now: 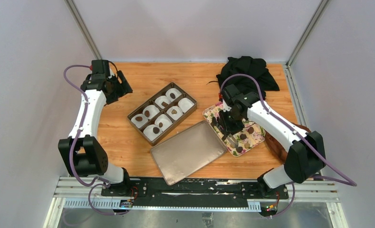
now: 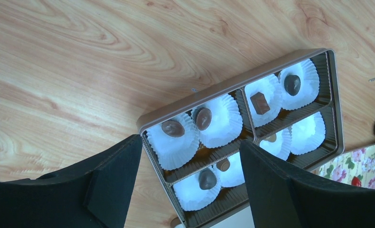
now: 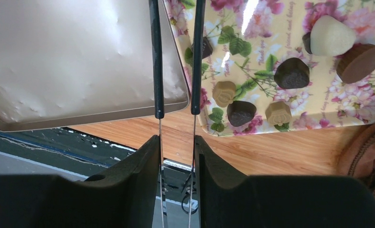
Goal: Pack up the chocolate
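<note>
Right jaws grip tongs (image 3: pixel 155 61) over tray (image 3: pixel 318 118) of chocolate (image 3: pixel 292 72); box (image 2: pixel 233 88) holds more.

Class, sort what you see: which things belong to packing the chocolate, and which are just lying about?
Job: chocolates, floral tray, compartmented box, paper cups, lid, tongs.
Lying about: black cloth, rust-brown cloth.

Chocolate (image 3: pixel 208 46) (1 piece) half-hidden behind tongs (image 3: pixel 196 76)

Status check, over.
Left gripper open beside brown divided box of white paper cups. Right gripper shut on black-sleeved metal tongs over flowered tray edge. Small dark chocolate pieces loose on tray, some in cups. No obstruction seen.
</note>
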Robot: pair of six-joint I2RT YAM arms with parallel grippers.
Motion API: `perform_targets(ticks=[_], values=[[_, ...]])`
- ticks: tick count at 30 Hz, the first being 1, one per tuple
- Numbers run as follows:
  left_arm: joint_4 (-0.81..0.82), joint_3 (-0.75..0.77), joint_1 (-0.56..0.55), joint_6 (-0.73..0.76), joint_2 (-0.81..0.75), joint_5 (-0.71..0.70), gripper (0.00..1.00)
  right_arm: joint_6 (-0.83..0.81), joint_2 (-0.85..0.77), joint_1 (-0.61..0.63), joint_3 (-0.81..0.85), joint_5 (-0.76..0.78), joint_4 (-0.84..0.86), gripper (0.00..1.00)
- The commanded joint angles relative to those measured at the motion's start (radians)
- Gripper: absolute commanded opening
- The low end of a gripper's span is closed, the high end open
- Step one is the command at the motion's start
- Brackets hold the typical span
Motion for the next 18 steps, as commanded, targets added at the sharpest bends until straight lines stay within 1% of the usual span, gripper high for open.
perform_targets(ticks=[1, 5, 11, 18], values=[[0.014, 0.027, 0.006, 0.002, -0.001, -0.006, 0.81, -0.026, 0.039, 0.001, 0.028, -0.038, 0.013, 0.35], [0.014, 0.025, 0.006, -0.002, -0.001, -0.008, 0.8, -0.037, 0.067, 0.001, 0.031, -0.021, 0.011, 0.35], [0.014, 0.022, 0.006, -0.01, 0.0, -0.007, 0.81, -0.04, 0.068, 0.001, 0.019, 0.047, -0.002, 0.34], [0.014, 0.022, 0.006, -0.012, 0.001, -0.003, 0.8, -0.046, 0.103, 0.001, 0.032, 0.045, 0.009, 0.35]])
